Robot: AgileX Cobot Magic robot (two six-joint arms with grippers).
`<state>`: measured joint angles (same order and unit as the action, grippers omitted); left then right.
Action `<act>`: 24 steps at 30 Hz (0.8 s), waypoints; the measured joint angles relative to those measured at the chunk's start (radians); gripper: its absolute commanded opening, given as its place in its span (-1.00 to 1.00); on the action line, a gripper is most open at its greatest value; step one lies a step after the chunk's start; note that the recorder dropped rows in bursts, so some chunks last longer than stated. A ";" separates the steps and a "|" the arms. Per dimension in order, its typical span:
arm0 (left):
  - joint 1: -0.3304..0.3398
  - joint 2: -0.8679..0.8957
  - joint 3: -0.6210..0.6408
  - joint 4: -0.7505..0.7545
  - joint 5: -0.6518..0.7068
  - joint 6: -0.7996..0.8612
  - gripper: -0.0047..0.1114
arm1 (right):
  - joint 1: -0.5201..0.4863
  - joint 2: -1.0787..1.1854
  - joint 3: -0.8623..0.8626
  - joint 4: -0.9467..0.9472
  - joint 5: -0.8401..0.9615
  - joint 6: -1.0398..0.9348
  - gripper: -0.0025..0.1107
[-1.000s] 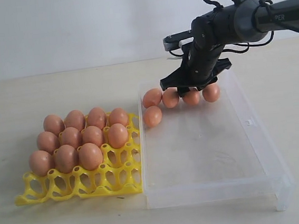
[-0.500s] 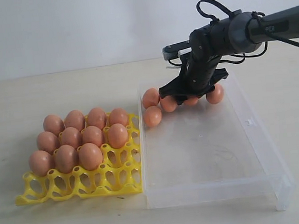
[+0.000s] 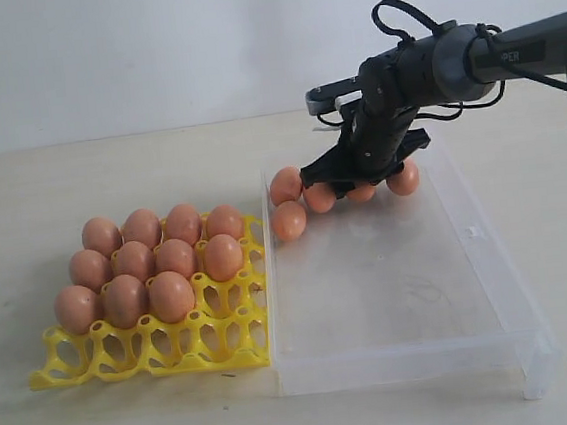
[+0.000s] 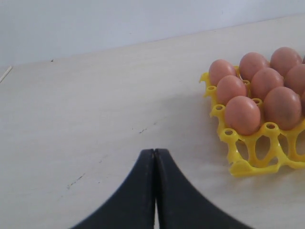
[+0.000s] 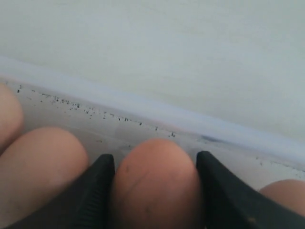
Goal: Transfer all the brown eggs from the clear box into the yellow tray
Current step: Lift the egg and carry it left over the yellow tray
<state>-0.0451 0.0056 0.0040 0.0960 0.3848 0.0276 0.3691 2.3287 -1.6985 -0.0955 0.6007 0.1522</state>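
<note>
right wrist view: claw (image 5: 153, 164) grips one brown egg (image 5: 155, 191) (inside clear box (image 5: 119, 102)).

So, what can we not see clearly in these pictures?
- Exterior view: the right tool partly covers the brown egg it straddles.
- Right wrist view: that egg is cut by the frame edge, so grip contact is unclear.
- Left wrist view: the yellow tray runs off the frame; the clear box is outside it.

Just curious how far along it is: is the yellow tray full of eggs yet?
No, the whole front row of cups in the yellow tray is bare.
</note>
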 measured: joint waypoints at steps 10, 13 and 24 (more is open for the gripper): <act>0.000 0.000 0.000 0.000 0.000 0.000 -0.92 | 0.000 -0.036 0.006 0.005 -0.002 -0.011 -0.96; 0.000 0.000 0.000 0.000 0.000 0.000 -0.92 | 0.000 -0.091 0.051 0.010 -0.050 -0.014 -0.96; 0.000 0.000 0.000 0.000 0.000 0.000 -0.92 | 0.045 -0.366 0.418 0.064 -0.424 -0.043 -0.96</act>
<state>-0.0451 0.0056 0.0040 0.0960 0.3848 0.0276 0.4145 1.9624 -1.2804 -0.0316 0.1768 0.1094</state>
